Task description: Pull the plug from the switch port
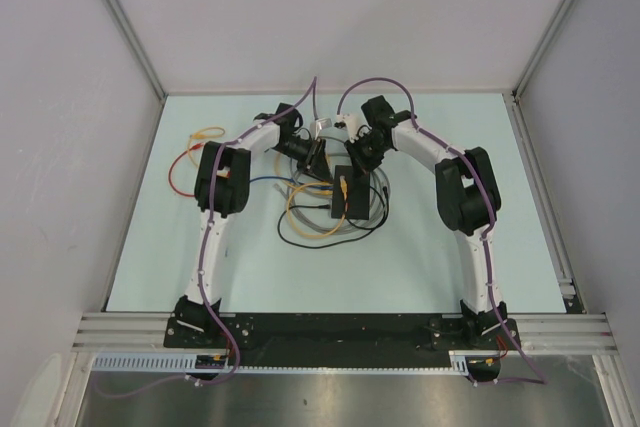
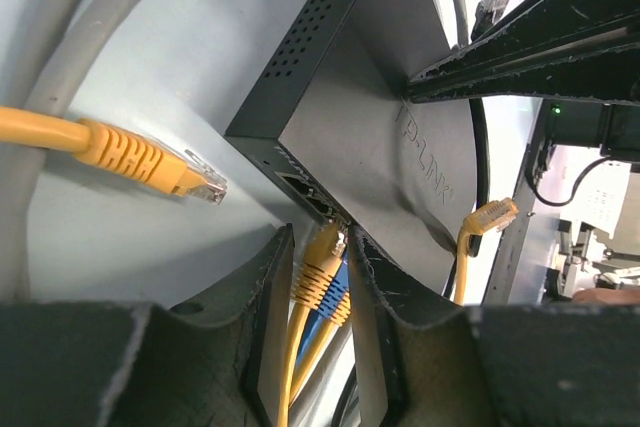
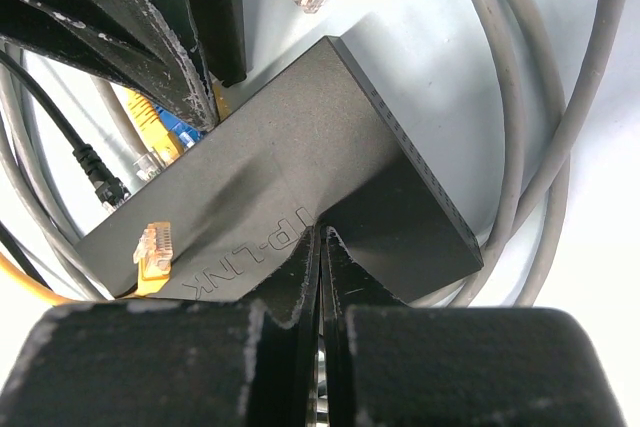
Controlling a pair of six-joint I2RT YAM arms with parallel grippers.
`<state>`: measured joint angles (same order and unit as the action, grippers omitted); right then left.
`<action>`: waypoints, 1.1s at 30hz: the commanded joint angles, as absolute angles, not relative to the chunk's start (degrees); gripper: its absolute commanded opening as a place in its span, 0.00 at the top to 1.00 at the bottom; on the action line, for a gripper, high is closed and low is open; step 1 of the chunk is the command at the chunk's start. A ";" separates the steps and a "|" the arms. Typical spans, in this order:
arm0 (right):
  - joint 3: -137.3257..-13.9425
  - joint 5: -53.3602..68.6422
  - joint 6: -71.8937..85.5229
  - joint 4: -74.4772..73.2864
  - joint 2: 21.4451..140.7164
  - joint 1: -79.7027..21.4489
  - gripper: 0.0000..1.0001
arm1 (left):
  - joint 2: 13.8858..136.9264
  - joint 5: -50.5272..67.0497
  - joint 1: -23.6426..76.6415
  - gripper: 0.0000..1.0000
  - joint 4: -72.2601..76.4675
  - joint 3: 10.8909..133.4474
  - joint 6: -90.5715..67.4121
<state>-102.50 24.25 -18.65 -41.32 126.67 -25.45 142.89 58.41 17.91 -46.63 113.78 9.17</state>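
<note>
Our left claw is clenched on the yellow plug, one finger on each side of its ribbed boot. The plug sits in a port of the switch, straight ahead of the fingertips, and a blue cable runs just beside it between the fingers. A loose yellow plug lies on the table to the left of this claw. Our right claw is clenched on nothing, its tips together against the switch's flat top, which stretches away ahead of it. A grey cable loops to its right.
</note>
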 commanded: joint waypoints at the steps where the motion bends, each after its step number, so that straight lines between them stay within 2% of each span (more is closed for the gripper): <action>1: -99.14 19.42 -19.34 -44.56 129.38 -26.28 1.00 | 144.05 61.43 18.37 0.67 -47.28 116.10 11.60; 13: -98.70 19.07 -19.60 -44.38 129.11 -26.37 1.00 | 146.34 62.31 18.90 0.62 -48.86 118.12 12.48; 28: -98.35 19.16 -19.69 -44.21 129.11 -26.54 1.00 | 146.69 65.04 20.04 0.66 -51.77 118.65 16.70; 33: -98.35 19.25 -19.69 -44.12 129.20 -26.63 0.99 | 146.69 65.48 20.21 0.71 -52.38 118.65 17.66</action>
